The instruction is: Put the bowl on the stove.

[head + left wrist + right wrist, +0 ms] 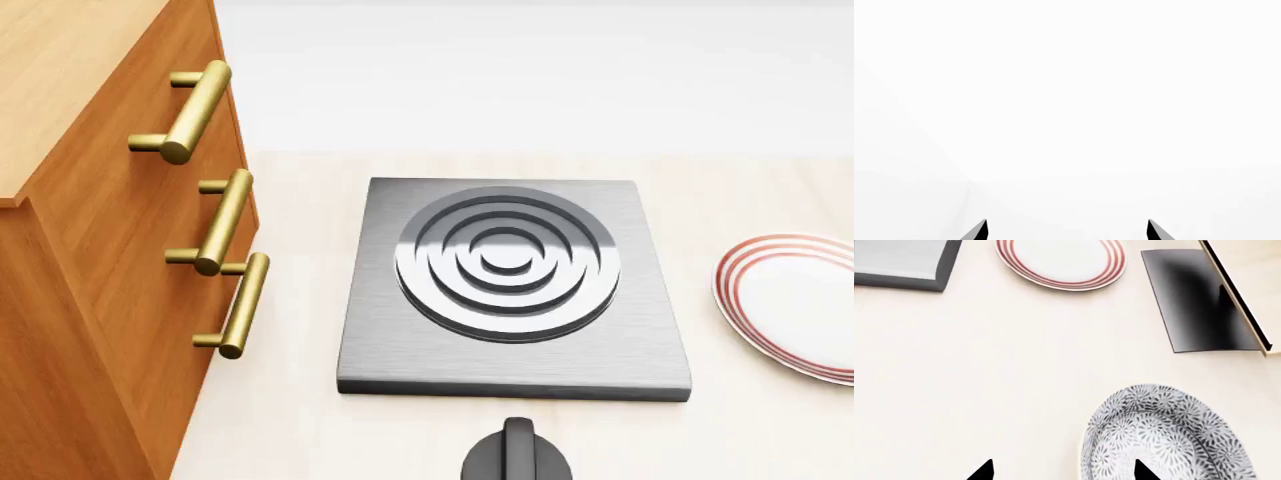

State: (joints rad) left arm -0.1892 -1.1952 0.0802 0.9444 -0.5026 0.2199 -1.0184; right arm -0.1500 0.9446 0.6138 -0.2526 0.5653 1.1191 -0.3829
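The bowl [1167,440], white with a dense grey-blue leafy pattern, rests on the pale counter in the right wrist view. My right gripper [1063,472] is open just above it. One fingertip [1141,471] is over the bowl's patterned surface and the other [984,472] is over bare counter, so the bowl's rim lies between them. The stove [400,350], a dark grey square slab with a ringed burner, fills the middle of the head view, and its corner [901,265] shows in the right wrist view. My left gripper [1067,231] is open, facing plain white. The head view shows neither the bowl nor either gripper.
A white plate with red rings [801,300] lies right of the stove; it also appears beyond the bowl as the plate [1061,260]. A wooden cabinet [94,300] with brass handles stands at the left. A black knob [518,455] sits before the stove. A dark panel [1201,300] lies near a board edge.
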